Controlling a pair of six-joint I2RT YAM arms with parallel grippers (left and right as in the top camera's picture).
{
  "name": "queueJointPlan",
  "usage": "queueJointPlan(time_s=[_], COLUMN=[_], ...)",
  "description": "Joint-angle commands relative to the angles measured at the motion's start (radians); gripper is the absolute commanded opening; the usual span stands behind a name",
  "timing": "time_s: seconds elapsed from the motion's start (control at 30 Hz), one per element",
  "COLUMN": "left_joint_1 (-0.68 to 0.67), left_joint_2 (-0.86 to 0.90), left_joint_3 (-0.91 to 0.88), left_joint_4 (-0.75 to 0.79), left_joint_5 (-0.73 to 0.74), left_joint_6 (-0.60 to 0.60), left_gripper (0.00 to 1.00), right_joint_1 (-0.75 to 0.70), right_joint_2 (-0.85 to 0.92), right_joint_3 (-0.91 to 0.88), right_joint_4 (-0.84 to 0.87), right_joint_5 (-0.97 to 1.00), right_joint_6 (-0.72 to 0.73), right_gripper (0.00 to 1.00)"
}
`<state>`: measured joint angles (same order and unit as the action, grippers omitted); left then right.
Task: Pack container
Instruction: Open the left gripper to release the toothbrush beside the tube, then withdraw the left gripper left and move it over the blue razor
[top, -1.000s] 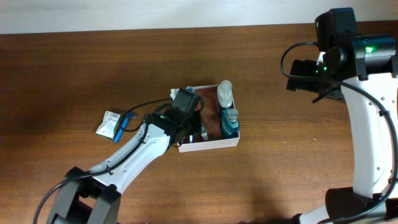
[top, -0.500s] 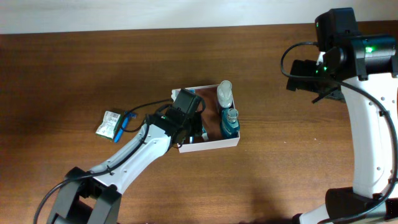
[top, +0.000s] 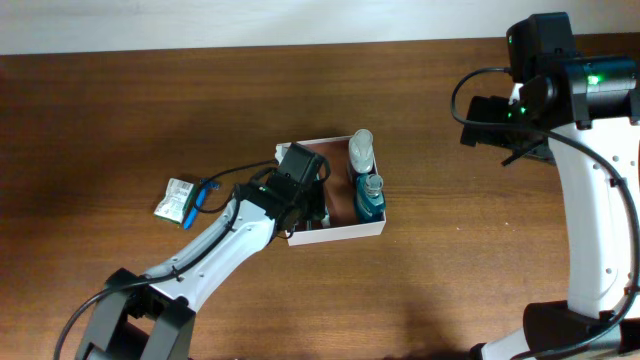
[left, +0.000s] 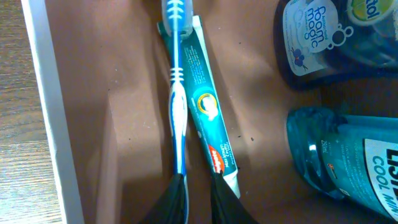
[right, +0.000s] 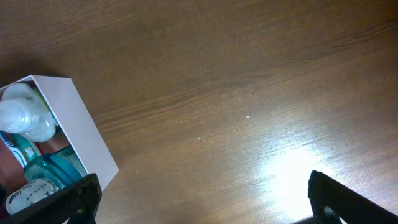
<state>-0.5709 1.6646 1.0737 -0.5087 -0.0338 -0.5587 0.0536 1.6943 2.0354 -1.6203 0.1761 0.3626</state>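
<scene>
Wooden tabletop (top: 120, 120): inside the container (top: 335, 233), left gripper (left: 198, 183) has just cracked open, leaving the toothbrush (left: 178, 106) packed. Right gripper (right: 199, 199), outside it, gapes empty.

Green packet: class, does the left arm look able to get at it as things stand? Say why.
Probably yes. The green packet lies uncovered on bare table beside the left arm, outside the container. The left gripper sits low inside the container and would have to lift out first.
</scene>
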Motion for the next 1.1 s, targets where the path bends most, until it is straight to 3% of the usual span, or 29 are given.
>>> queueJointPlan(time_s=[0.0, 0.33, 0.63, 0.8, 0.9, 1.07], left_joint_1=[-0.003, 0.047, 0.285, 0.431, 0.497, 0.550], left_joint_2=[0.008, -0.119, -0.235, -0.232, -0.225, -0.195], left_joint_3=[0.012, 0.080, 0.080, 0.079, 0.074, 0.074], left_joint_4=[0.011, -0.017, -0.251, -0.335, -0.334, -0.297], left_joint_5=[0.000, 0.008, -0.082, -0.089, -0.095, -0.094], left_joint_6=[-0.006, 0.031, 0.090, 0.166, 0.173, 0.304], left_gripper=[0.15, 0.16, 0.16, 0.27, 0.32, 0.37], right_joint_1=[-0.003, -0.003, -0.003, -0.003, -0.003, -0.003], right_joint_2=[-0.001, -0.001, -0.001, -0.001, -0.001, -0.001], right_joint_3=[0.007, 0.007, 0.007, 0.007, 0.007, 0.007], right_joint_4=[0.001, 0.001, 0.001, 0.001, 0.001, 0.001], right_joint_5=[0.016, 0.016, 0.016, 0.016, 0.016, 0.016], right_joint_6=[0.000, 0.000, 0.000, 0.000, 0.000, 0.000], right_gripper=[0.98, 0.98, 0.98, 0.98, 0.98, 0.98])
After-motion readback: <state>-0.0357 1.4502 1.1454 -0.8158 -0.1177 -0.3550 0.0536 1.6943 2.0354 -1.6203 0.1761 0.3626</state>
